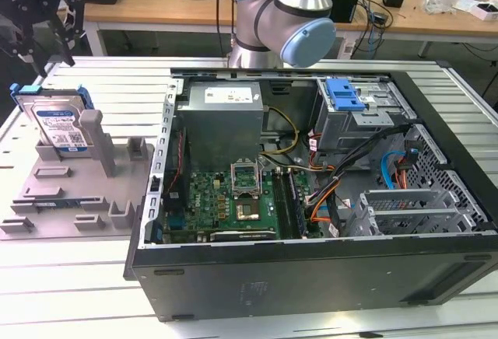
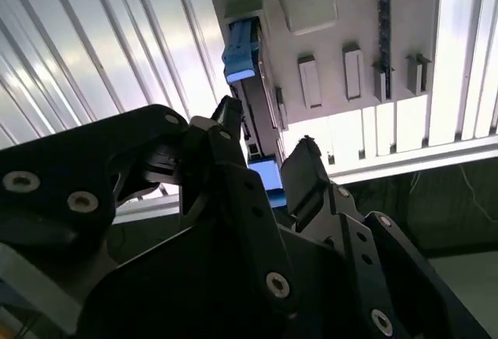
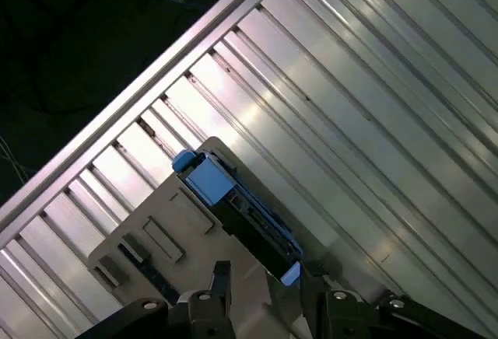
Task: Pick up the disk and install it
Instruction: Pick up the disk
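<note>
The disk [image 1: 53, 124], a silver hard drive with a white-and-blue label in a blue carrier, stands tilted on edge on the grey fixture plate [image 1: 54, 191] at the exterior view's left. My gripper [image 1: 53, 57] hangs just above its upper end, open and holding nothing. In both wrist views the disk [image 2: 253, 106] [image 3: 250, 221] appears edge-on, dark with blue end tabs. My gripper [image 2: 266, 141] [image 3: 268, 277] lines up over the near end of the disk, one black fingertip [image 2: 229, 120] on each side of its line.
A grey upright post [image 1: 94, 133] rises from the fixture right beside the disk. An open computer case [image 1: 311, 277] takes up the middle and right of the ribbed aluminium table, with a blue latch [image 1: 345, 94] on its drive bay. The arm [image 1: 292, 12] reaches over from behind.
</note>
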Robot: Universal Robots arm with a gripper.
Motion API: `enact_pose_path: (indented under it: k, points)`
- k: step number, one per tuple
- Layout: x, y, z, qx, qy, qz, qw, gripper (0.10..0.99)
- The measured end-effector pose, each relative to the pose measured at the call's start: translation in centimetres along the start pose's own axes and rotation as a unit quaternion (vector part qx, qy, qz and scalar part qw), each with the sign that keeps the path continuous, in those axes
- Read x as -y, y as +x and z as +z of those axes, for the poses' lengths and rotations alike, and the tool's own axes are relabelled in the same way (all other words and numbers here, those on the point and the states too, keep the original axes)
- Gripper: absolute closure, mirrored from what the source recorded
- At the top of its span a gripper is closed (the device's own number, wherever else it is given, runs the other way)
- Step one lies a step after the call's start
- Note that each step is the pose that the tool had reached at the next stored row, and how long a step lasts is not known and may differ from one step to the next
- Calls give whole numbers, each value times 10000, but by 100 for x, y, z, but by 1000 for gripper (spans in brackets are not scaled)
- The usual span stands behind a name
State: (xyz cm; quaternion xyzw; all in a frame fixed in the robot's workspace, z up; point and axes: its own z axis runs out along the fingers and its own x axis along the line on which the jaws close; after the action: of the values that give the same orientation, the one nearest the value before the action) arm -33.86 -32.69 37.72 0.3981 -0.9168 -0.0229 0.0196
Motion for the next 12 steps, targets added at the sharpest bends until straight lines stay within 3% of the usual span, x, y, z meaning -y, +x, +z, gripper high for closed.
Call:
enact_pose_path:
  k: [3,6,8,10,12]
  points:
    - [4,-2,2,-17,10,-210,9998,604]
    - [4,-3,4,-51,36,-567,9984,604]
    - [4,-2,6,-72,59,-851,9963,604]
    - [4,-3,13,-92,101,-1235,9923,604]
    - [5,-3,17,-72,165,-1429,9896,604]
